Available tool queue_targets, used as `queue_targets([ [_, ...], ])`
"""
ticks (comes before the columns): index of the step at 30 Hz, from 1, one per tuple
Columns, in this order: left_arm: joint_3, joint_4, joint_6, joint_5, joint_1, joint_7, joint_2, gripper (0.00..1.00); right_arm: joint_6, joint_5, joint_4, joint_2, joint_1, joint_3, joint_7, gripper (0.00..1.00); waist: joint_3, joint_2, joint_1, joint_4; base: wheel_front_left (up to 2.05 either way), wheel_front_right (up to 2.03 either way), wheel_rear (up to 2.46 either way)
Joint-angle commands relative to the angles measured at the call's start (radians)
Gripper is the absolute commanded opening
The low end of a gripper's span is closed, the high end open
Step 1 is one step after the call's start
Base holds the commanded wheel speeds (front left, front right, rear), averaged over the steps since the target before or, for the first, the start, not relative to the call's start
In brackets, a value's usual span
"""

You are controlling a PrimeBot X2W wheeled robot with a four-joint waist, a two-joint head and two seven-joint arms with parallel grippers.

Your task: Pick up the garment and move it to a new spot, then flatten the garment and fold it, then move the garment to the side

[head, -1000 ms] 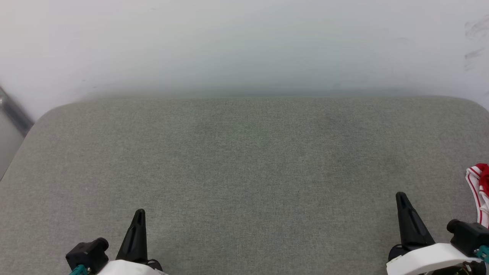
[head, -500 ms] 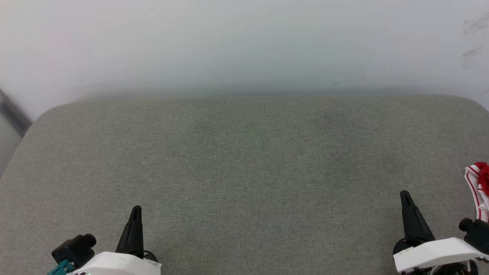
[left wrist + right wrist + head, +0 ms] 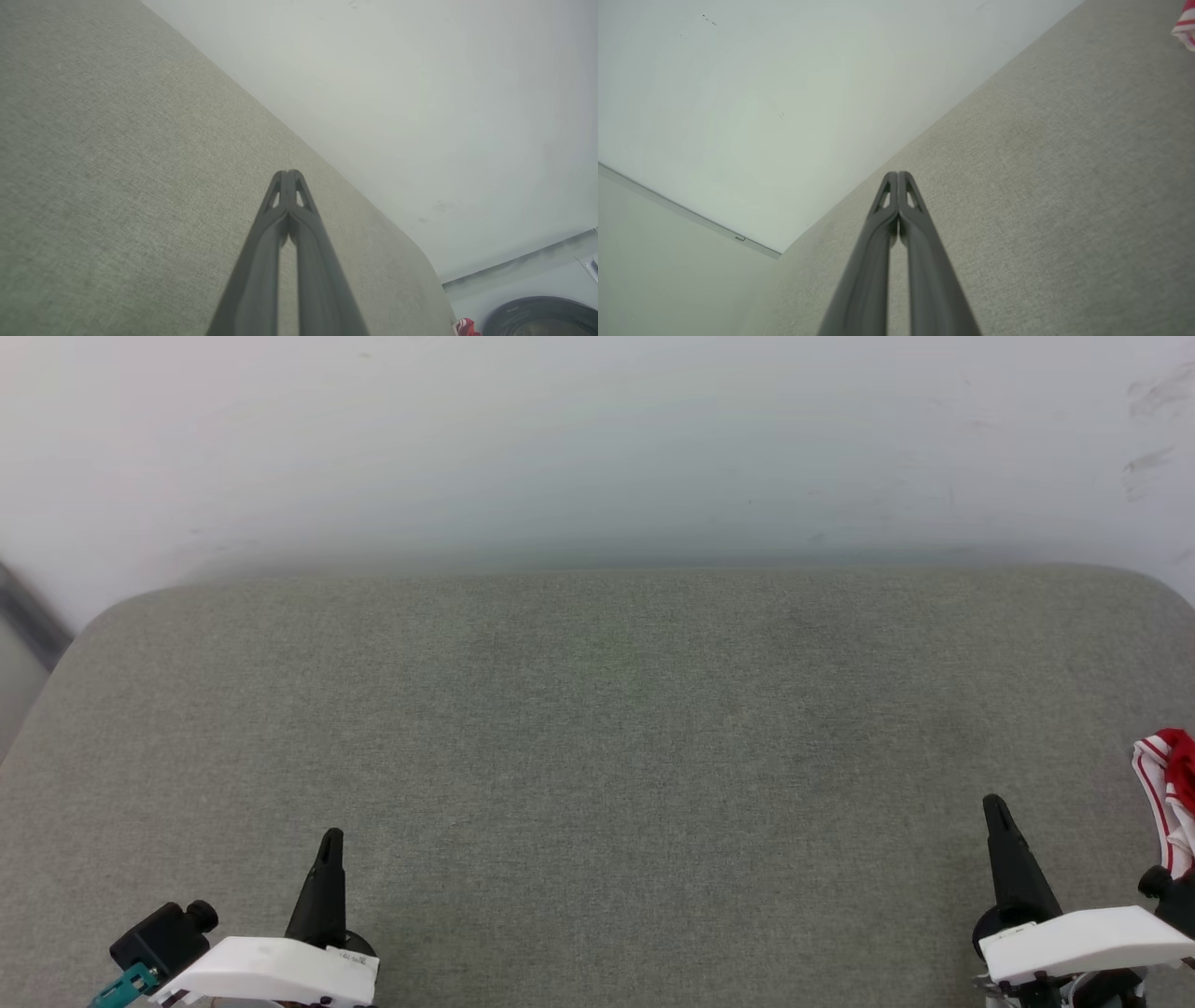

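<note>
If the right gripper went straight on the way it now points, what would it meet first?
Nothing on the grey padded surface lies ahead of the right gripper; the way looks free up to the white wall, though depth is unclear. The garment sits off to its right.

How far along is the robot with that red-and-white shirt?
Nothing looks done: the garment lies bunched at the right edge of the grey pad, mostly out of frame. Nothing in hand: left gripper and right gripper are shut, empty. Picking up, flattening, folding seem left.

Left hand [image 3: 330,837] drifted slightly left; right hand [image 3: 992,801] drifted slightly right.
</note>
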Motion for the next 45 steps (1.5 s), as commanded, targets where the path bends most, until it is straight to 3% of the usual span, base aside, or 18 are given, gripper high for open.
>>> queue_targets([
  [1, 0.007, -0.005, -0.005, -0.037, -0.027, 0.009, 0.002, 0.0, 0.0, 0.038, -0.006, 0.002, -0.034, -0.005, 0.008, 0.0, 0.0, -0.0001, 0.0, -0.001, 0.0, 0.0, 0.0],
  [45, 0.042, 0.05, -0.019, -0.491, -0.094, 0.127, 0.002, 0.0, 0.0, 0.497, 0.027, 0.012, -0.073, -0.041, 0.122, 0.0, 0.01, -0.0001, 0.0, -0.015, 0.0, 0.0, 0.0],
])
